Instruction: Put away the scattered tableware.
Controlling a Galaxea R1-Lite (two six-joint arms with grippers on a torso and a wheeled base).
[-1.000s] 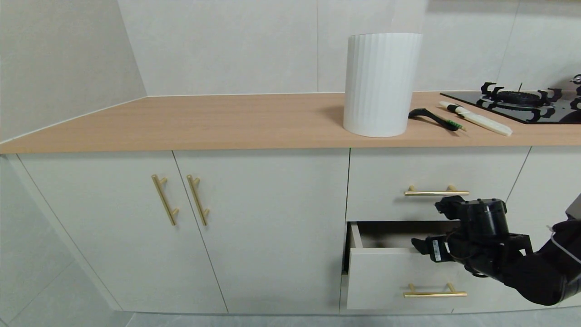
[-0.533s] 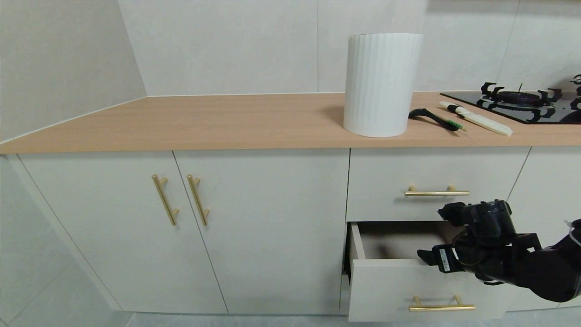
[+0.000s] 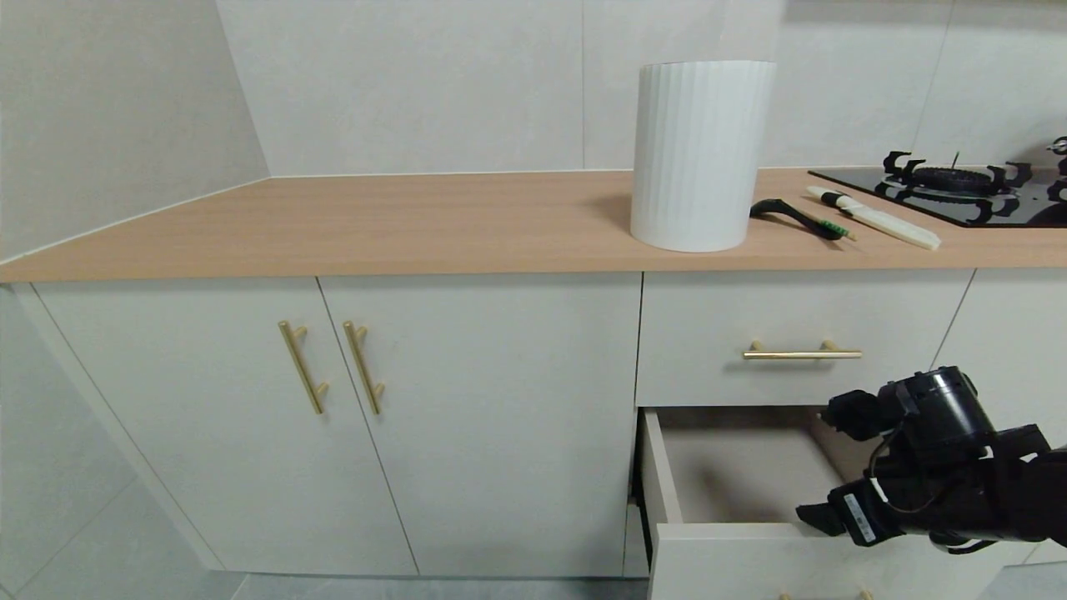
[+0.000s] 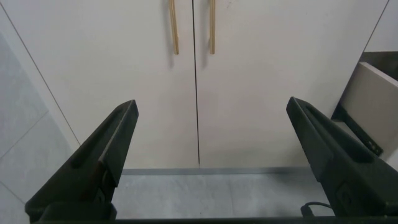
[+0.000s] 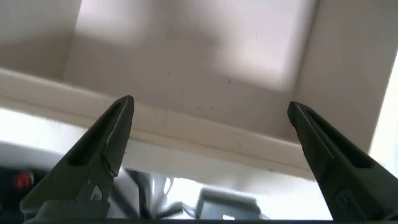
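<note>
On the wooden counter lie a black-handled utensil (image 3: 796, 217) and a white knife (image 3: 875, 218), just right of a tall white ribbed container (image 3: 700, 154). Below them the lower drawer (image 3: 654, 467) stands pulled out, and its inside looks bare. My right gripper (image 3: 834, 467) hangs open over the drawer's front panel, its fingers side by side along the top edge. In the right wrist view the right gripper (image 5: 208, 146) spreads wide over the drawer front's top edge (image 5: 186, 134). My left gripper (image 4: 211, 149) is open, low before the cabinet doors (image 4: 249, 74), holding nothing.
A gas hob (image 3: 959, 187) sits at the counter's far right. The upper drawer (image 3: 800, 354) is shut, with a gold handle. Two cabinet doors with gold handles (image 3: 329, 367) are to the left. The counter's left half is bare wood.
The lower drawer has slid much farther out. My right gripper has moved back with the drawer front, toward the lower right of the head view.
</note>
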